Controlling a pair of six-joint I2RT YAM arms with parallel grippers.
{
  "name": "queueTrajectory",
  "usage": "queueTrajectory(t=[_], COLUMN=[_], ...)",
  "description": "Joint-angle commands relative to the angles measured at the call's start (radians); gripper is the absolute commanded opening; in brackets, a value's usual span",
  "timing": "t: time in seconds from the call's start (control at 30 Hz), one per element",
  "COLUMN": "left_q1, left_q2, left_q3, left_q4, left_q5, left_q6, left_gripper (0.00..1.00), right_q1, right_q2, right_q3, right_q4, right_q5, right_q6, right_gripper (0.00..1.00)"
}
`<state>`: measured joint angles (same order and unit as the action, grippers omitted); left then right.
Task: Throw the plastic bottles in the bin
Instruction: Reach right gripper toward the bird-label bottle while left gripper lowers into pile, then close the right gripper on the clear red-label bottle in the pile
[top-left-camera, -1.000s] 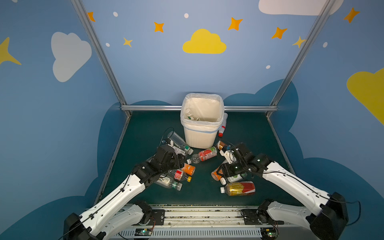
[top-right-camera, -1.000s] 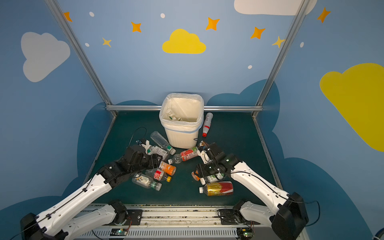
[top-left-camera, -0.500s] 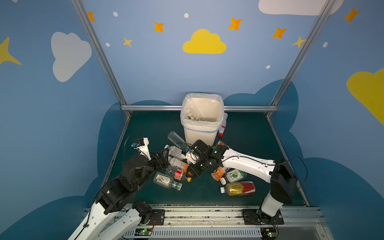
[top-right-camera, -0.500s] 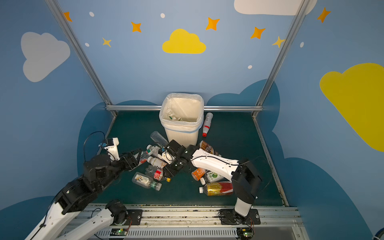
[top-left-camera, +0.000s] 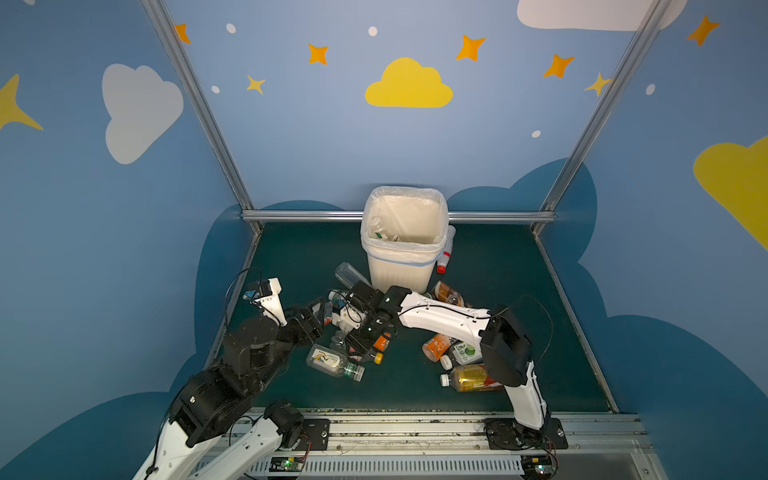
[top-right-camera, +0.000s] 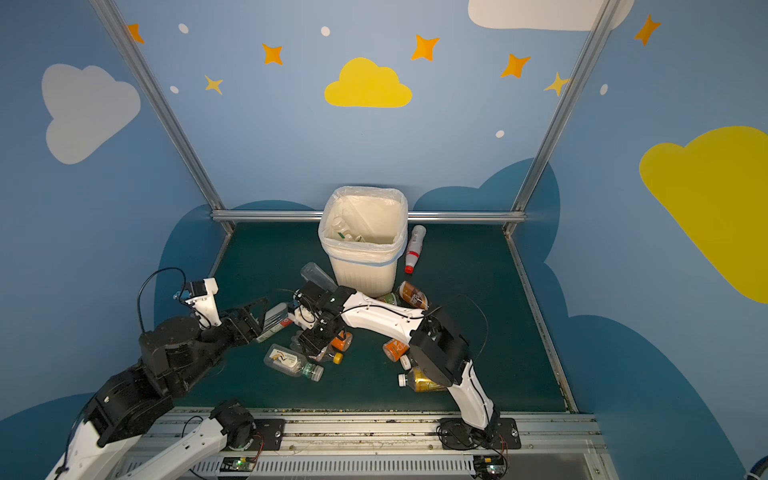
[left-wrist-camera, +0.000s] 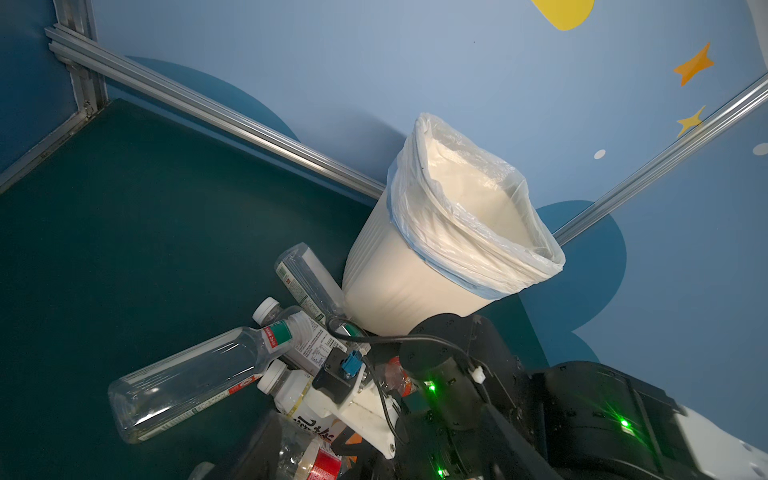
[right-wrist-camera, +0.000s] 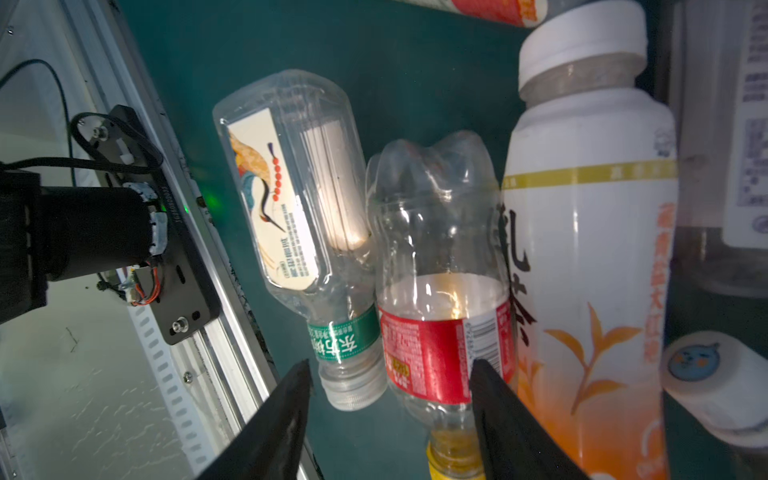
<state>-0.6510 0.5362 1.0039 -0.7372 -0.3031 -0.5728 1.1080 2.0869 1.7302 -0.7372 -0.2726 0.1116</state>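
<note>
The right gripper (right-wrist-camera: 390, 365) is being held point-down with its jaws spread over the red-labelled bottle (right-wrist-camera: 440, 332), apparently being lined up for a pinch near the neck. One finger is being set beyond the cap of the green-banded bottle (right-wrist-camera: 291, 187) lying against it. The other is being set at the seam with the white bottle (right-wrist-camera: 590, 249), likely because the pile is packed too tightly for a clean straddle. The left gripper (top-right-camera: 254, 312) is being held just beside the pile, toward the left edge of the green mat (top-right-camera: 478, 257), seemingly to leave room; whether anything is being pinched there cannot be told. The other plastic bottles (top-left-camera: 471, 379) are lying scattered from the mat's middle toward its near edge. The bin (top-left-camera: 399, 270), already holding a few, is standing at the middle of the far edge.
</note>
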Motion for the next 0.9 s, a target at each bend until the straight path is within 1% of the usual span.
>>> queueTrajectory(t=[0.0,0.47,0.87], left_q1=[-0.001,-0.001,-0.001], left_q2=[0.004,-0.007,-0.031], left_q3=[0.007,0.009,0.006], left_q4=[0.005,-0.009,-0.024], left_q5=[0.005,0.007,-0.006], left_q6=[0.017,0.010,0.014], left_gripper=[0.74,0.75,0.75], right_q1=[0.003,0.002,0.004], right_q2=[0.011,0.079,0.155], right_q3=[0.029,0.101,0.183], right_q4=[-0.046,-0.087,-0.130], right_q5=[0.035,0.036,0.044], right_q6=[0.003,-0.009,-0.006], right_gripper=[0.63,0.63,0.71])
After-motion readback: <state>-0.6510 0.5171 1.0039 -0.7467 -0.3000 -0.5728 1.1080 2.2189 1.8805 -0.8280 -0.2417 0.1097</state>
